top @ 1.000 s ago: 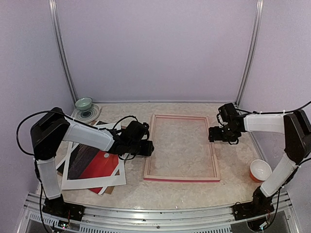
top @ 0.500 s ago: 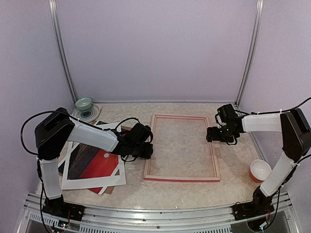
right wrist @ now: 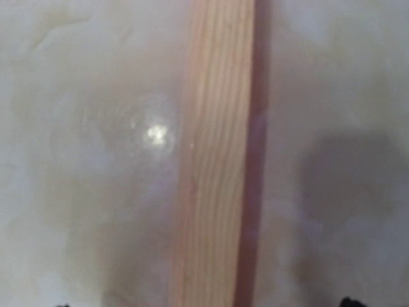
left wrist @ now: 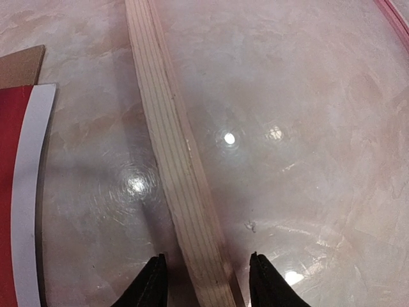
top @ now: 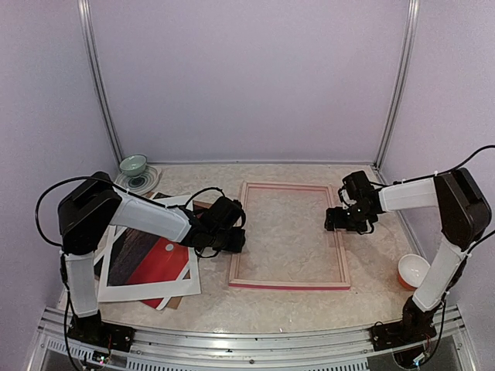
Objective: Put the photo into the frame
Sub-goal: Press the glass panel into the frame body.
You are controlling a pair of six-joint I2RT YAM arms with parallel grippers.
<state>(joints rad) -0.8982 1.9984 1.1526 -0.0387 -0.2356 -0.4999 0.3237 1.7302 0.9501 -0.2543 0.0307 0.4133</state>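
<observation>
No text, label, brand or number is legible anywhere.

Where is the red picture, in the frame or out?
Out. The photo lies under a white mat left of the frame; only tabletop shows inside it.

pale green bowl (top: 133, 164) on a ringed saucer (top: 145, 183) far left, white mat board (top: 147, 292) near left, orange cup (top: 414, 271) right

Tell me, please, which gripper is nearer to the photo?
Left. The left gripper sits open astride the frame at its left rail, just beside the photo. The right gripper hovers over the right rail, the whole frame away from it.
</observation>
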